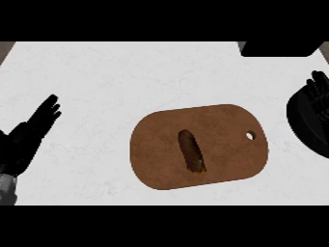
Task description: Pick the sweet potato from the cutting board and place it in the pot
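- Sweet potato lies mid cutting board, near the counter's front edge.
- Left hand released, fingers straight (resting by the left edge).
- Right hand, fingers seemingly relaxed, over the pot at the right edge.

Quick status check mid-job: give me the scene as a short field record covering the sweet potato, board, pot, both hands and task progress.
sweet potato: long brown sweet potato lying on the board, untouched
board: rounded brown wooden cutting board with a small hole near its right edge, at counter centre
pot: black round pot at the right edge, partly cut off
left hand: black left hand at the left edge, fingers straight, resting, holding nothing
right hand: black right hand over the pot, fingers hard to read
progress: pick not yet done
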